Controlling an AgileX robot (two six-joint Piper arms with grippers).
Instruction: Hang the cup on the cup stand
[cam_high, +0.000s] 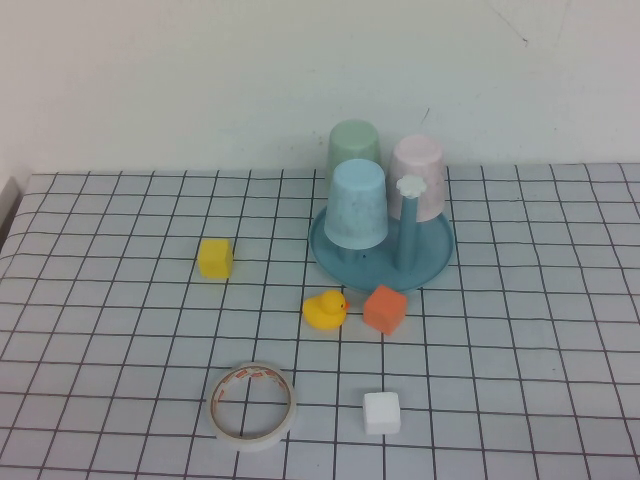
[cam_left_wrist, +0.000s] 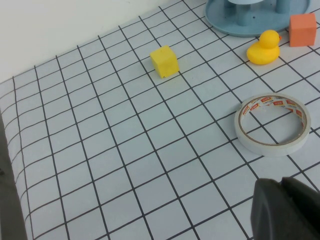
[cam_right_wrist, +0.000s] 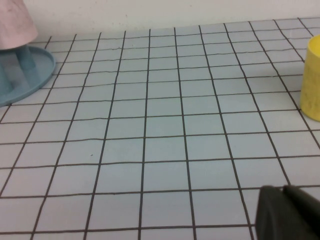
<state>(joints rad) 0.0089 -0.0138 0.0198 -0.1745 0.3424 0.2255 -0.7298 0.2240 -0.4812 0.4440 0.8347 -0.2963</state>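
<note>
The pale pink speckled cup (cam_high: 420, 175) sits upside down at the back right of the teal cup stand (cam_high: 435, 262), and its lower part also shows in the right wrist view (cam_right_wrist: 15, 22). In front of it a blue peg (cam_high: 407, 235) with a white flower cap (cam_high: 409, 186) stands bare. Neither arm appears in the high view. My left gripper (cam_left_wrist: 281, 182) is shut and empty, high over the table near the tape roll (cam_left_wrist: 272, 124). My right gripper (cam_right_wrist: 284, 189) is shut and empty too, over bare grid well to the side of the cup stand (cam_right_wrist: 35, 70).
A light blue cup (cam_high: 356, 203) and a mint green cup (cam_high: 353, 145) also sit inverted on the stand. On the table lie a yellow cube (cam_high: 215, 257), a rubber duck (cam_high: 325, 310), an orange cube (cam_high: 385, 308) and a white cube (cam_high: 381, 412). A yellow object (cam_right_wrist: 312, 80) stands at the right wrist view's edge.
</note>
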